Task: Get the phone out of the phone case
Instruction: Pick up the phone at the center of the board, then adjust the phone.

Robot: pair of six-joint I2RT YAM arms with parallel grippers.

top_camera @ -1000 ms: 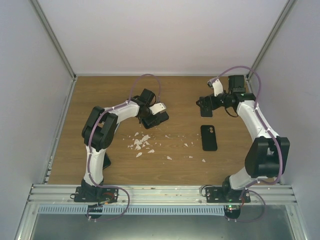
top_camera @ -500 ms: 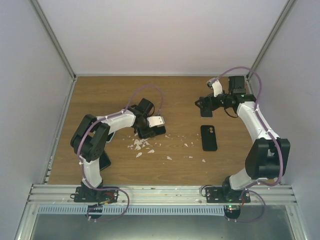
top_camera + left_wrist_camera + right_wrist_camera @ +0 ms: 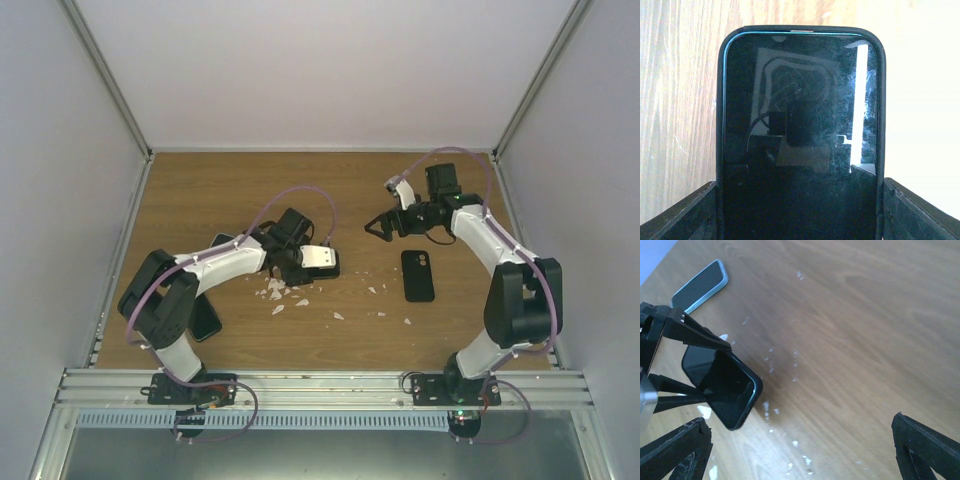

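A phone in a black case (image 3: 800,125) fills the left wrist view, screen facing the camera. My left gripper (image 3: 800,200) is shut on its lower sides, one finger (image 3: 685,212) at each edge. In the top view the left gripper (image 3: 308,264) holds the cased phone (image 3: 330,270) low over the table's middle. The right wrist view shows that phone (image 3: 725,390) at the left. My right gripper (image 3: 378,228) is open and empty, just right of the phone and apart from it; its jaws stand wide in the right wrist view (image 3: 800,422).
A black phone or case (image 3: 418,275) lies flat right of centre. A second dark phone (image 3: 207,320) lies beside the left arm. A light-rimmed phone (image 3: 700,285) lies farther off. White flakes (image 3: 283,290) are scattered on the wooden table (image 3: 340,190).
My left arm has risen a little and carried the cased phone slightly right and nearer. My right gripper has swung left and a little nearer, towards the phone.
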